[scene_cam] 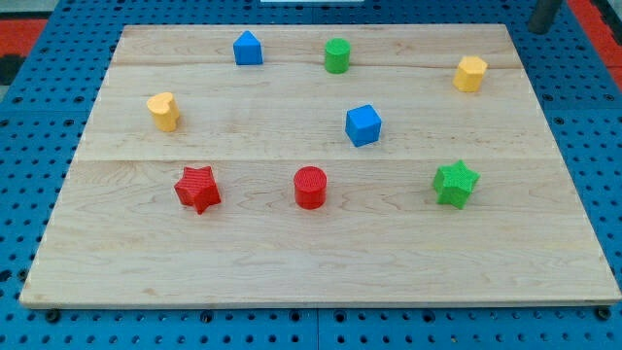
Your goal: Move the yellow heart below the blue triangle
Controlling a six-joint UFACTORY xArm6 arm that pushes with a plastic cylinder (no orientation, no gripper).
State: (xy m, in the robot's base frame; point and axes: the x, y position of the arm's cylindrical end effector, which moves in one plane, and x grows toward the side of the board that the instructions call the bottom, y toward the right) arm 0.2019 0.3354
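The yellow heart (163, 110) lies near the left side of the wooden board (321, 262). The blue triangle (248, 48) lies near the board's top edge, up and to the right of the heart. My rod shows at the view's top right corner, and my tip (537, 29) is just beyond the board's top right corner, far from both blocks and touching no block.
A green cylinder (336, 55) stands right of the blue triangle. A yellow hexagon (470, 73) is at the upper right, a blue cube (363, 124) near the middle. A red star (197, 188), a red cylinder (310, 187) and a green star (455, 183) form a lower row.
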